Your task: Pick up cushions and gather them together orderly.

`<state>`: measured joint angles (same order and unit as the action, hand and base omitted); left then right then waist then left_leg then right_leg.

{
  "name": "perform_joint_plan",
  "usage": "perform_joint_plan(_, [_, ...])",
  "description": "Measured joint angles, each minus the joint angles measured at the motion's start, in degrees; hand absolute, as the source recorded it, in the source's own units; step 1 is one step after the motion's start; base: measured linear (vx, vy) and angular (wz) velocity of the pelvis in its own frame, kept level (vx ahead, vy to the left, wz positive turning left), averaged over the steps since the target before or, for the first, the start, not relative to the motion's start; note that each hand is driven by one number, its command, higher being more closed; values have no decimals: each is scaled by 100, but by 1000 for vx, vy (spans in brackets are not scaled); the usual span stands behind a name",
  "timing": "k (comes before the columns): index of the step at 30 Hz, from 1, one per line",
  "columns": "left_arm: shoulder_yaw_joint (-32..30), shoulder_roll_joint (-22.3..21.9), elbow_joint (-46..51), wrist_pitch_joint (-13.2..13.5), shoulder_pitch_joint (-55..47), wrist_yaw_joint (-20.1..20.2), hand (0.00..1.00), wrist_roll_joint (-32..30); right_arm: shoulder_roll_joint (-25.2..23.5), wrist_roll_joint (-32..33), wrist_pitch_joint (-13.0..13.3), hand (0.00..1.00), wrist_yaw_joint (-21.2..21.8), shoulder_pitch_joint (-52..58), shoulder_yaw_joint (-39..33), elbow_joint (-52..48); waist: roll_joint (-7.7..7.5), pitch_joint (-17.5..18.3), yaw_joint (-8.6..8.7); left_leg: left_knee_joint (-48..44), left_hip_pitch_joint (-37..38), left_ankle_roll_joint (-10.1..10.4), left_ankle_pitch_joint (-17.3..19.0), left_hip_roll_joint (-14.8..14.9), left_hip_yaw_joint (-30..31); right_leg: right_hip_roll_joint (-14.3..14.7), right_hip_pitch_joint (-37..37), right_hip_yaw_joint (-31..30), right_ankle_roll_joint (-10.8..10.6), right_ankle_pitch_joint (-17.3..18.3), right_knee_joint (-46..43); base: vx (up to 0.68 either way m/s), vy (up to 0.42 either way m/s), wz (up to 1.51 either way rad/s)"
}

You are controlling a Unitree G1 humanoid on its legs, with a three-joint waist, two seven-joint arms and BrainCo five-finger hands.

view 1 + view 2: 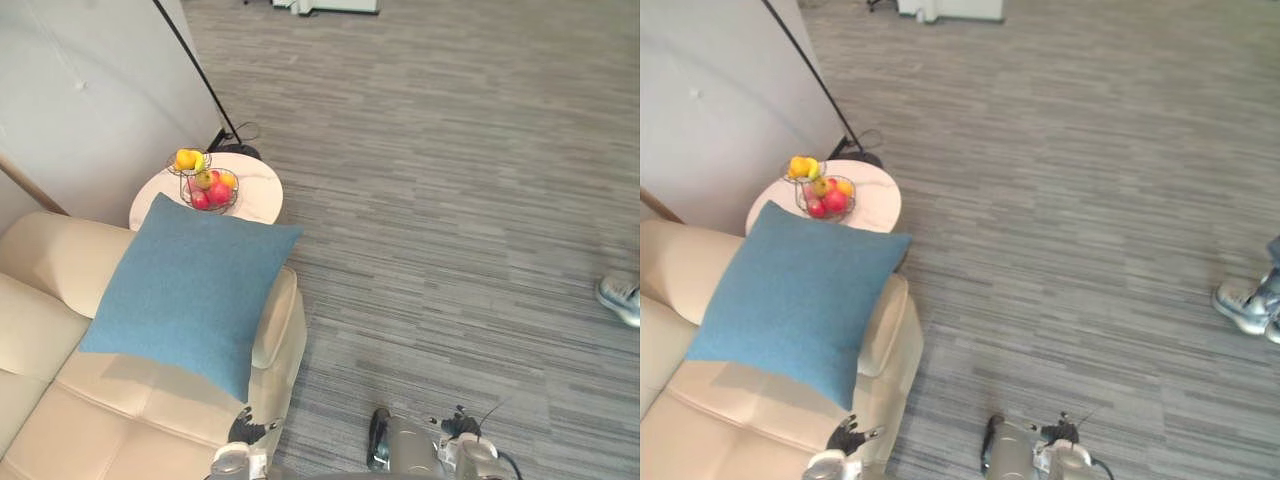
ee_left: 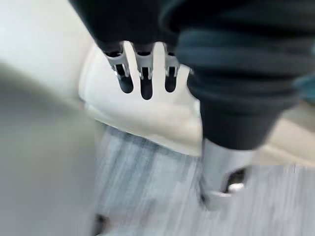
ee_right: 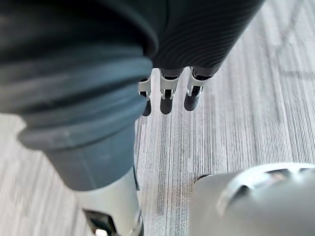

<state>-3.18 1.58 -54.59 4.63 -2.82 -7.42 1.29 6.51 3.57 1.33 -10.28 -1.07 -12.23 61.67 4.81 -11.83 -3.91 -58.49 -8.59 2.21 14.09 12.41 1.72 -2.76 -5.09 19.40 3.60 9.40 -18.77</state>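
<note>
The blue cushion [image 1: 190,290] leans against the armrest of the cream sofa [image 1: 60,400], just beside the round table [image 1: 262,195] carrying a fruit basket [image 1: 208,185], while the left hand [image 2: 141,69] by the armrest and the right hand [image 3: 166,96] above the carpet [image 1: 450,200] both hang straight-fingered and empty.

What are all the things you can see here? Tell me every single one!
cushion: one, blue, leaning on the sofa's arm
sofa: one, cream, at the robot's left
side table: one, white, round, behind the cushion
wire basket: one, dark, on the side table
fruit: several, red, yellow and green, in the wire basket
pole: one, black, slanting up along the wall
carpet: grey, striped
shoe: a person's, pale, far right
left hand: fingers straight, by the sofa's arm
right hand: fingers straight, above the carpet
</note>
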Motion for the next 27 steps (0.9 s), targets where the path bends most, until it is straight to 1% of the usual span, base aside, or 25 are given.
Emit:
perform_joint_plan(1, [33,-3,71,-1,9,2,0,-6,-39,51,-7,0,-11,-48,1,38,-77,-50,-27,257,-182,-40,170,-119,-303,-7,378,65,4,3,300,349,-209,25])
perform_joint_plan(2, [77,21,132,20,6,6,0,-12,-48,113,2,0,-51,-53,-15,6,-104,-65,-44,860,-378,-76,287,-350,-511,-8,676,120,2,3,603,322,-191,24])
perform_joint_plan(3, [83,19,140,17,7,7,0,-11,-46,118,5,0,-61,-57,-37,-2,-103,-65,-50,1093,-444,-103,306,-424,-573,-3,755,140,-6,9,686,298,-141,24])
perform_joint_plan(4, [87,17,185,16,17,7,0,-11,-40,138,16,0,-92,-106,-85,-7,-99,-65,-67,2112,-545,-125,274,-655,-809,11,946,206,-50,36,939,296,-89,23])
perform_joint_plan(5, [84,0,207,15,7,10,0,-6,-26,144,13,0,-102,-99,-103,2,-95,-63,-85,3207,-537,-101,17,-813,-1182,50,1098,261,-110,72,1136,370,-71,26])
perform_joint_plan(6, [87,-8,209,15,-1,10,0,-5,-20,144,12,0,-102,-87,-103,3,-73,-49,-100,3768,-524,-110,-212,-840,-1479,106,1189,296,-151,94,1251,323,-29,17])
perform_joint_plan(7, [77,-15,212,16,9,18,0,5,-36,144,9,0,-102,-79,-103,8,-69,-48,-150,4119,-507,-302,-677,-847,-1725,172,1287,309,-193,115,1354,364,6,-4])
perform_joint_plan(8, [79,0,216,21,35,21,0,-8,-85,143,1,0,-101,-75,-97,8,-133,-37,-248,4278,-411,-402,-1051,-812,-1937,184,1380,224,-250,139,1414,409,10,-20])
perform_joint_plan(9, [55,83,213,10,77,35,0,-4,-169,142,0,0,-101,-131,-98,8,-275,-11,-281,4314,-314,-506,-1026,-890,-2121,70,1433,132,-363,177,1423,414,9,-29])
perform_joint_plan(10, [15,99,208,10,74,39,0,-4,-194,140,1,0,-98,-141,-94,8,-325,6,-283,4261,-306,-566,-914,-913,-2151,34,1430,87,-423,191,1396,426,10,-30])
perform_joint_plan(11, [-36,93,190,7,79,54,0,0,-182,100,15,0,-70,-209,-39,8,-337,-3,-276,4125,-241,-641,-710,-913,-2162,-26,1393,-19,-552,221,1153,480,87,-20])
perform_joint_plan(12, [-92,95,126,-3,77,73,0,4,-186,75,11,0,-39,-222,-58,23,-331,0,-276,4115,-49,-629,-566,-945,-2153,-191,1094,-108,-817,373,77,477,107,-1])
perform_joint_plan(13, [-104,112,81,-20,74,80,0,10,-192,67,10,0,-28,-219,-64,20,-332,5,-257,4166,127,-622,-532,-986,-2099,-331,853,-119,-904,350,-724,395,107,33])
perform_joint_plan(15, [-61,118,16,-57,57,92,0,89,-177,-27,6,0,17,-82,-63,20,-335,-2,-189,4350,532,-642,-435,-1129,-1660,-653,182,-296,-1403,144,-2637,367,29,106])
perform_joint_plan(16, [44,175,4,-54,33,125,0,121,-181,-32,-6,0,33,16,-66,20,-345,-6,-161,4492,830,-658,-418,-1234,-1284,-808,11,-311,-1196,359,-3153,387,-5,137])
perform_joint_plan(18, [36,149,18,-52,12,131,0,122,-186,-26,-1,0,41,40,-80,-7,-352,-3,-156,4638,1122,-657,-419,-1312,-920,-829,-137,-448,-1042,571,-2934,365,-63,137])
perform_joint_plan(19, [30,112,21,-51,6,129,0,121,-195,-21,42,0,40,13,-81,-57,-358,1,-152,4648,1193,-657,-417,-1360,-574,-695,-312,-810,-964,651,-2523,291,-85,128])
perform_joint_plan(20, [30,109,21,-50,6,128,0,122,-197,-19,45,0,40,10,-81,-79,-363,4,-150,4648,1204,-657,-417,-1369,-443,-613,-362,-978,-947,670,-2356,242,-136,132])
perform_joint_plan(21, [30,100,47,-47,19,125,0,122,-202,-15,42,0,39,34,-88,-166,-357,10,-130,4636,1191,-637,-400,-1406,-118,-421,-504,-1458,-942,676,-1996,161,-166,140])
perform_joint_plan(22, [31,59,114,-41,25,112,0,123,-210,-6,66,0,40,119,-97,-269,-345,41,-106,4550,1080,-530,-280,-1415,307,-184,-704,-2084,-940,679,-1745,224,-284,205])
perform_joint_plan(23, [-7,55,143,-28,45,84,0,123,-237,66,77,0,36,198,-112,-295,-401,35,-87,4322,938,-402,-181,-1498,755,53,-784,-2888,-987,656,-1448,170,-290,186])
perform_joint_plan(24, [-21,55,151,-28,44,67,0,122,-274,147,80,0,38,250,-119,-342,-410,40,-85,4224,898,-339,-131,-1540,925,90,-759,-3123,-986,606,-1271,194,-444,220])
perform_joint_plan(25, [-35,136,224,-7,-5,11,0,121,-430,263,87,0,16,452,-241,-461,-631,66,-113,4049,858,-115,20,-1789,1271,-108,-566,-3372,-966,281,-655,134,-414,155])
perform_joint_plan(26, [-33,81,189,-14,-6,-8,0,122,-438,323,82,0,29,454,-287,-455,-587,60,-127,4001,856,-78,70,-1739,1382,-112,-521,-3168,-924,300,-747,106,-403,156])
perform_joint_plan(27, [-42,-21,216,4,-76,-8,0,121,-437,330,87,0,18,474,-329,-469,-434,194,-184,3941,785,-48,77,-1592,1357,-82,-430,-2893,-842,339,-655,53,-238,106])
